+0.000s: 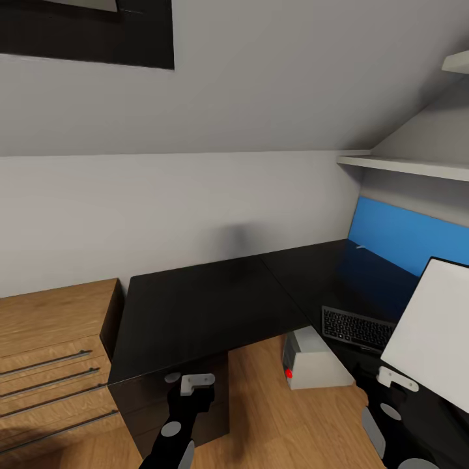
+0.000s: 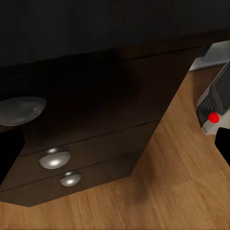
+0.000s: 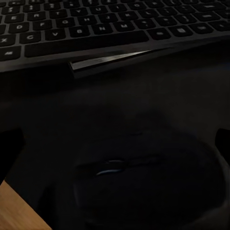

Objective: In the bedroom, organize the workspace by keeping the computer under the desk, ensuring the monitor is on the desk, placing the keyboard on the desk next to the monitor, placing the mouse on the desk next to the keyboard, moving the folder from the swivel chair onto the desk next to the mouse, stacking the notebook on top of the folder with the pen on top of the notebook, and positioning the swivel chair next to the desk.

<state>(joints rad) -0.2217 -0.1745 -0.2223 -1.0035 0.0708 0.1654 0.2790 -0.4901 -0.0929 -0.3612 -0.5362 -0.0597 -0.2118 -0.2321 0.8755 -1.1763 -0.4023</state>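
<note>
Your right gripper (image 3: 115, 143) hangs with fingers (image 3: 9, 148) spread over the dark mouse (image 3: 143, 187), which lies on the black surface (image 1: 208, 306) just in front of the keyboard (image 1: 357, 329); judge the step as grasping the mouse, so center it between the fingers and come straight down before closing. The left gripper (image 2: 115, 148), fingers also spread and empty, faces the drawers (image 2: 96, 139). The head view shows the monitor (image 1: 430, 326) beside the keyboard and the computer (image 1: 312, 361) under the desk, while the mouse shows in the right wrist view.
</note>
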